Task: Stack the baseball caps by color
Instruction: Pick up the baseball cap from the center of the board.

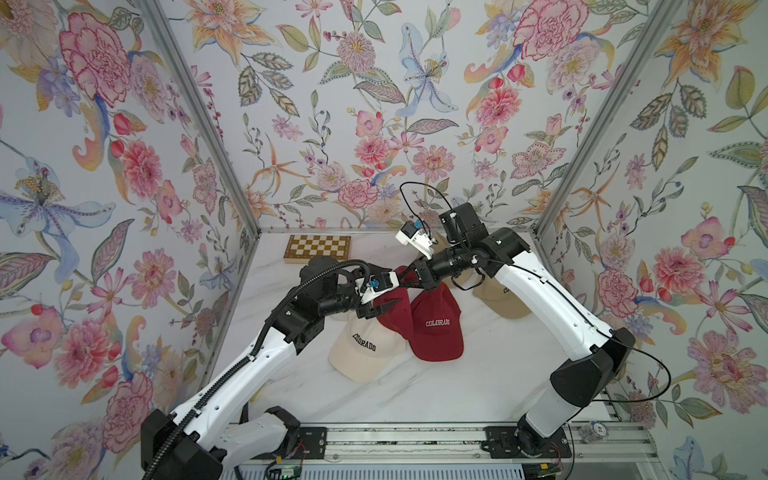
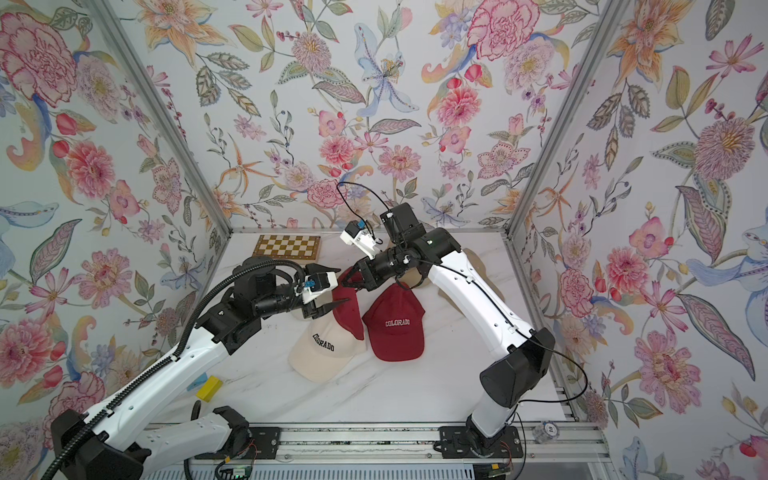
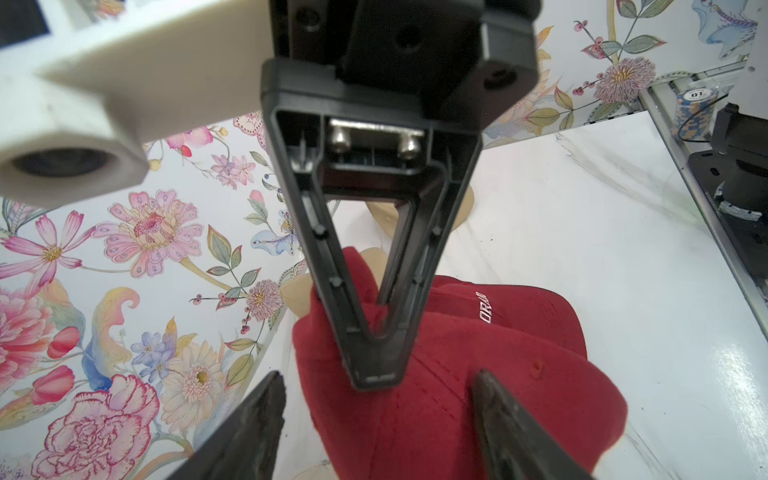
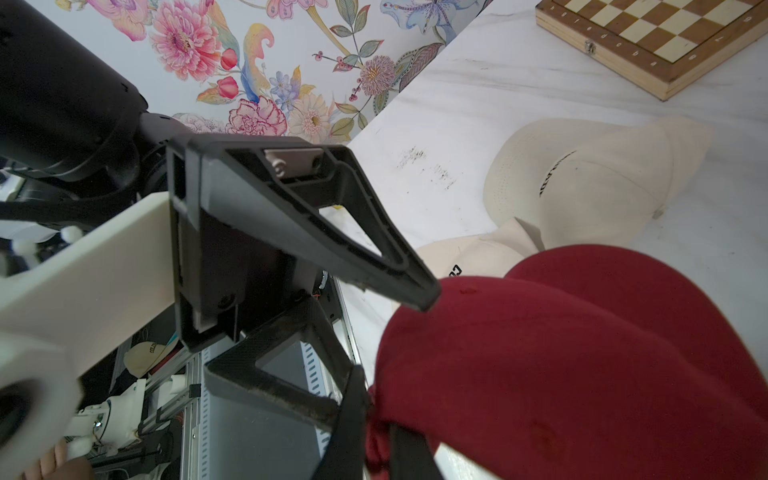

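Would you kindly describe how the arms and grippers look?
The left arm and right arm are white with black joints. Ribbed black conduit follows the left, thin black cables the right. The left gripper and right gripper have black triangular fingers.

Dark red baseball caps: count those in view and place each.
2. The lettered dark red fabric cap lies on the white table; the second dark red cap, beside it, is pinched by the right gripper. Others may be hidden.
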Controlling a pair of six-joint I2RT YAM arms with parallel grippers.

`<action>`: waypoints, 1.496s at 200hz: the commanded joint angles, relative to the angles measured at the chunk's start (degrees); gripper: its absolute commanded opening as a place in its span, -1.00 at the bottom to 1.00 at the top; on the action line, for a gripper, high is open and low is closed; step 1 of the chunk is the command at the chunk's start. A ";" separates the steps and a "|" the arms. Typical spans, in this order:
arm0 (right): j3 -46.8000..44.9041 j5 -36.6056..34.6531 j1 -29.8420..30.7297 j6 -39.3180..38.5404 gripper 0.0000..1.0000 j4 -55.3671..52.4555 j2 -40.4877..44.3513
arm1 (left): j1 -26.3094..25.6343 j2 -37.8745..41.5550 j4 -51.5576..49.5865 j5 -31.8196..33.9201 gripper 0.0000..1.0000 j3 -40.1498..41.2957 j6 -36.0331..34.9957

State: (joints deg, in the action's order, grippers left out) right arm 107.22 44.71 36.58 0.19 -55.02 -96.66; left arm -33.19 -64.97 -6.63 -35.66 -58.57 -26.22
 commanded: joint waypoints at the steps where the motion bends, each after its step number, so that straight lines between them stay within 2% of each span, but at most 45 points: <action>1: 2.49 0.29 1.90 -2.01 -1.00 -1.13 -0.29 | -0.56 -0.83 -0.66 -1.51 0.32 -2.14 -0.37; 20: 2.87 0.38 2.18 -2.16 -1.00 -1.09 -0.29 | -0.92 -1.62 -1.35 -1.78 0.09 -2.43 -0.41; 40: 3.35 0.25 2.43 -2.21 -1.00 -1.13 -0.22 | -1.24 -2.24 -2.05 -1.30 -0.36 -2.52 -0.41; 52: 3.67 0.20 2.44 -2.29 -1.00 -1.14 -0.03 | -1.37 -2.35 -2.28 -0.93 -0.57 -2.52 -0.23; 73: 3.94 0.00 2.54 -2.30 -1.00 -1.12 0.24 | -1.77 -2.44 -2.46 -0.55 -0.74 -2.52 -0.09; 91: 4.06 -0.56 2.58 -2.32 -1.00 -1.06 0.58 | -2.03 -2.53 -2.68 -0.38 -1.00 -2.56 -0.02; 107: 4.29 -1.53 2.62 -2.25 -0.99 -0.98 0.82 | -2.10 -2.62 -2.60 0.01 -1.00 -2.69 0.43; 134: 3.93 -6.59 1.79 -2.12 0.12 -0.79 2.52 | -2.53 -1.84 0.58 5.80 -1.00 -3.05 5.01; 151: 0.15 -10.25 0.95 -1.71 0.63 2.26 6.37 | -2.49 -0.38 5.48 11.52 -1.00 -3.00 11.09; 158: -3.17 -12.16 -1.26 -1.16 0.83 5.23 8.94 | -2.53 0.37 7.84 14.43 -1.00 -3.02 14.13; 166: -7.65 -13.75 -2.11 -0.41 1.00 9.17 12.43 | -2.50 0.92 10.76 17.30 -1.00 -3.11 17.92; 199: -29.42 -18.36 -5.45 4.47 0.98 28.55 27.98 | -2.41 0.37 18.60 25.64 -1.00 -6.55 31.98; 223: -43.08 -20.12 -7.27 10.05 0.98 40.23 34.86 | -2.45 -1.95 23.41 28.43 -1.00 -8.85 41.64; 258: -56.90 -17.09 -7.35 15.81 0.98 56.67 37.86 | -2.36 -3.87 32.38 29.66 -1.00 -8.24 54.80; 299: -64.11 -17.69 -7.31 14.18 0.98 72.42 37.52 | -2.38 -6.15 36.96 27.15 -1.00 -8.32 64.34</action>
State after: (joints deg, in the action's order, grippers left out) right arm 45.08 26.92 29.36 14.02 1.04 -59.35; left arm -35.33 -70.22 23.57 -8.12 -66.04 28.60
